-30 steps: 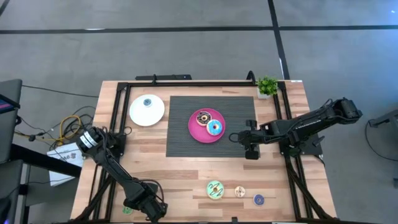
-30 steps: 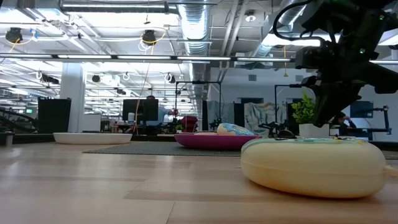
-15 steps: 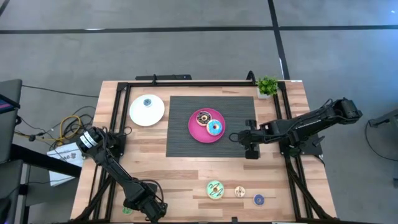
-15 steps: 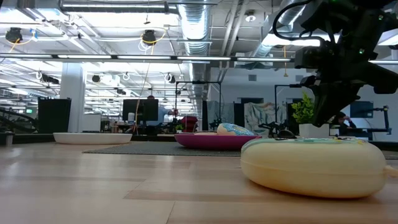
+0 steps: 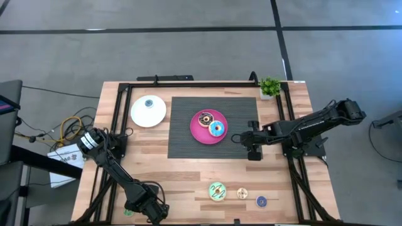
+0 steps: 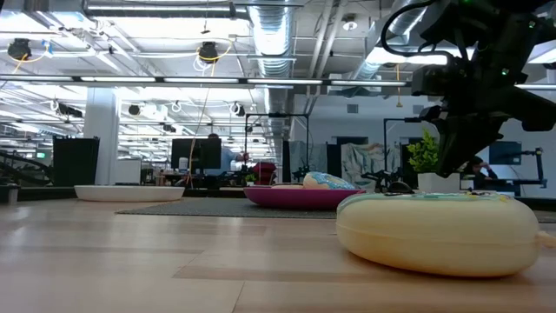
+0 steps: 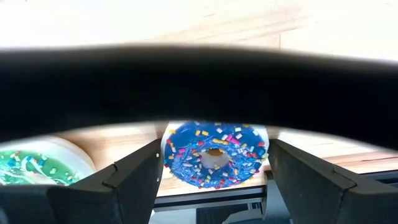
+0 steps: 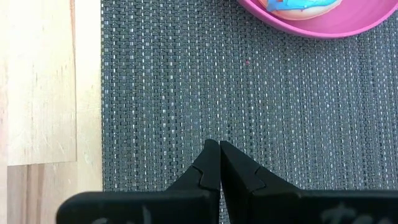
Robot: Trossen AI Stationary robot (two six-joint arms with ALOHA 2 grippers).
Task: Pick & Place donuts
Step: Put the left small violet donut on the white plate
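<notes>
The pink plate [image 5: 200, 134] on the dark mat holds the chocolate-brown donut [image 5: 205, 118] and the light blue donut [image 5: 218, 129]. A tiny blue donut [image 5: 149, 103] lies on the white plate [image 5: 139, 115]. The pale green donut [image 5: 217, 191], a tiny cream one [image 5: 242, 193] and a tiny blue one [image 5: 261, 201] lie near the table's near edge. My left gripper [image 5: 147, 210] sits at the near left corner. It is open, with its fingers on either side of another tiny blue donut [image 7: 214, 154], and a tiny green donut [image 7: 31, 168] lies beside it. My right gripper [image 8: 219, 146] is shut and hovers over the mat's right part, right of the pink plate.
A small potted plant [image 5: 270, 86] stands at the far right corner. A dark frame [image 5: 188, 84] runs around the table's edges. The dark woven mat [image 5: 182, 141] covers the table's middle. Bare wood shows between the mat and the near donuts.
</notes>
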